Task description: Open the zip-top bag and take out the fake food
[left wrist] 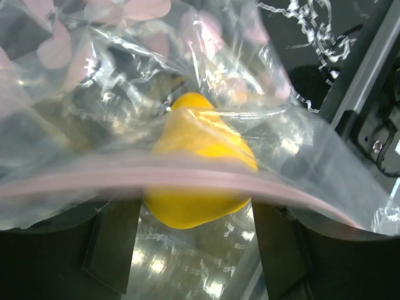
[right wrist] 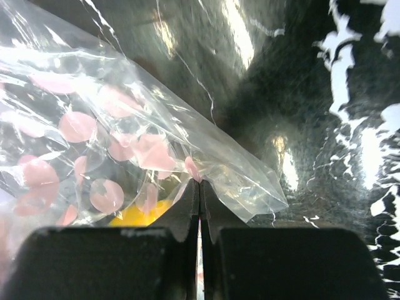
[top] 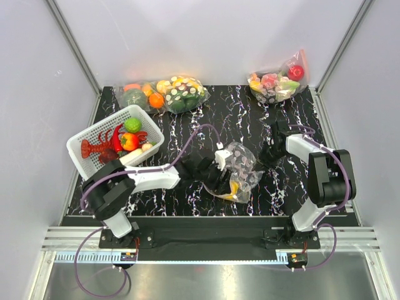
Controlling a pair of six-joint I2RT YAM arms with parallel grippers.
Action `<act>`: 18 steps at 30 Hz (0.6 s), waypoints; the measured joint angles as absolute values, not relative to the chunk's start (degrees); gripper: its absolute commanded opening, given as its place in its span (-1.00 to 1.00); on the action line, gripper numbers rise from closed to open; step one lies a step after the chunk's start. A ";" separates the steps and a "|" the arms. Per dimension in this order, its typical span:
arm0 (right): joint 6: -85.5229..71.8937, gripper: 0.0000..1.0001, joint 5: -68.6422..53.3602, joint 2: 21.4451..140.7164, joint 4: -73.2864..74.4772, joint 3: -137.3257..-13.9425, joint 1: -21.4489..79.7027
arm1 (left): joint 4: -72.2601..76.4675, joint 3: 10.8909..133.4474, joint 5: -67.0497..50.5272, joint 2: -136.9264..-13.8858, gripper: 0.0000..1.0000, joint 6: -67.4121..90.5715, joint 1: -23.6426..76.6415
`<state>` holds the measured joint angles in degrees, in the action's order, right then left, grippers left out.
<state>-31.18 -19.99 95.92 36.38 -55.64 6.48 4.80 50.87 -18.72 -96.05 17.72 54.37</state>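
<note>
Where the two arms meet at the middle of the black, white-veined desk [top: 231, 119], the zip-top bag [top: 240, 167] lies crumpled between them. It is clear, glossy film, creased and puffed up. Its printed dots read white from above and pinkish in the wrist views, and a pinkish-red zip strip [left wrist: 187, 172] edges it. From above, its long axis runs roughly from 12 to 6 o'clock, leaning a little toward 5.

The zip edge points at the left hand [top: 214, 177], toward about 8 o'clock. In the left wrist view the strip bows across from 9 to 4 o'clock. Of the fake food [left wrist: 200, 181], only a yellow, lemon-like piece shows, at the bag's 6 o'clock end and partly beyond the strip.

The left hand's fingers [left wrist: 115, 244] stand well apart, one at each side of that piece with their inner faces against it, so the hand looks closed on it. The right hand [right wrist: 200, 187], at the bag's 3 o'clock side, has its jaws pressed together with a fold of the bag's film nipped between them.

A white basket [top: 94, 140] holding a red lobster [top: 100, 150] sits at 10 o'clock on the desk. A bulging dotted bag [top: 178, 94] lies at 11 o'clock, and a second dotted bag [top: 275, 81] lies at 1.
</note>
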 measured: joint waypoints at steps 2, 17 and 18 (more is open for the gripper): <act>-30.94 -1.00 -19.88 96.27 36.34 -56.16 6.11 | 2.79 50.22 -18.31 -94.04 -0.20 17.34 53.60; -28.16 -1.00 -17.26 98.08 36.42 -60.77 0.05 | -9.56 50.00 -18.06 -77.12 -0.23 16.40 46.35; -27.94 -1.00 -17.04 98.52 36.40 -61.47 -0.56 | -10.63 50.00 -17.93 -75.59 -0.23 16.45 45.84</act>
<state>-27.94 -17.04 98.52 36.40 -61.47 -0.56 -10.63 50.00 -17.93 -75.59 16.45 45.84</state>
